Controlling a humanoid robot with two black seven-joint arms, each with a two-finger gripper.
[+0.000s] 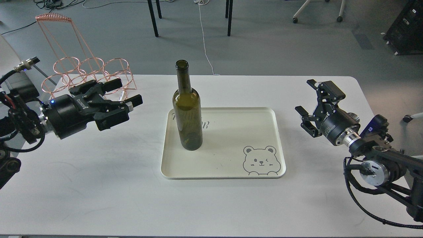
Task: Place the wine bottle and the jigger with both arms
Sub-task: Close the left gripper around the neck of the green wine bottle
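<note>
- The wine bottle [187, 109] is standing upright on the left part of the cream tray [231, 172], just inside its left rim, with the tray's bear drawing at the opposite corner.
- The left pincer [127, 92] is hanging level above the desk [211, 205], pointing at the bottle's shoulder; its two fingers are spread apart and gripping nothing, with clear space between them and the glass.
- The right pincer [309, 96] is hovering over the right side of the desk, fingers splayed and empty, well apart from the tray.
- The jigger [353, 116] is almost wholly hidden behind the right wrist; only a small silver sliver is showing, so I cannot tell whether it is upright.
- A copper wire rack [89, 72] is sitting at the desk's far left corner, right behind the left pincer.
- Risk for the bottle: it is tall and narrow-based, so a fingertip striking it off-centre during a sideways approach could be tipping it over onto the tray.
- Risk for the jigger: the right wrist is sitting very near it, so any swing or drop of that arm could be knocking it over or rolling it off the desk edge.
- Risk at the rack: a wide retreat by the left arm could be snagging the wire loops.
</note>
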